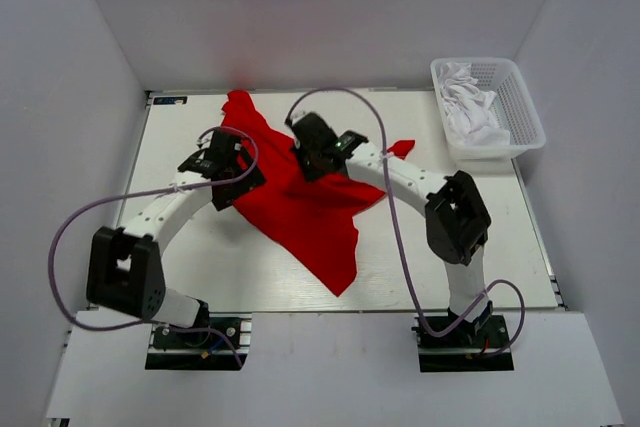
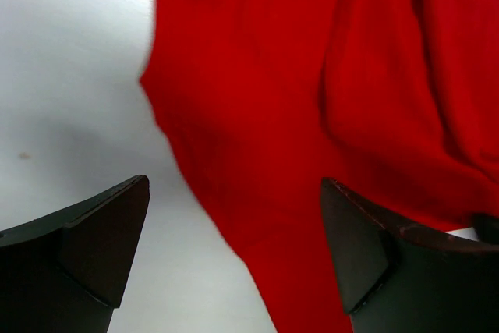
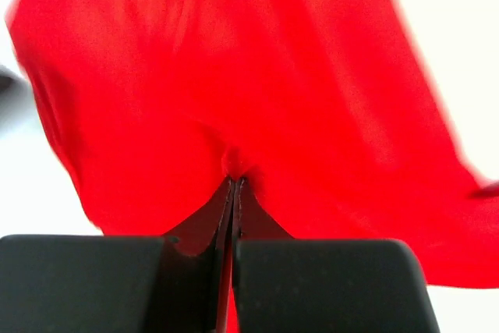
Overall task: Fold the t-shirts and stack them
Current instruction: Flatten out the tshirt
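**Right claw pinches the red shirt, left claw spread over its edge**

The red t-shirt (image 1: 300, 202) lies crumpled across the middle of the white table (image 1: 499, 244). One end reaches toward 11 o'clock at the far edge, and a pointed corner trails toward 6 o'clock. A small red tip shows at about 2 o'clock from the shirt's middle, beyond the right arm.

The right claw (image 3: 234, 181) sits over the shirt's centre. Its 2 fingers are pressed together on a raised fold of red cloth, which bunches into a small peak at the tips and drapes away on both sides.

The left claw (image 2: 234, 224) sits at the shirt's 9 o'clock edge. Its 2 dark fingers (image 2: 101, 247) are spread wide apart and hold nothing. The shirt's edge runs between them in the wrist view, with bare table under the left finger.

At the table's 2 o'clock corner stands a white basket (image 1: 520, 107) holding white clothes (image 1: 470, 107), well apart from the red shirt.
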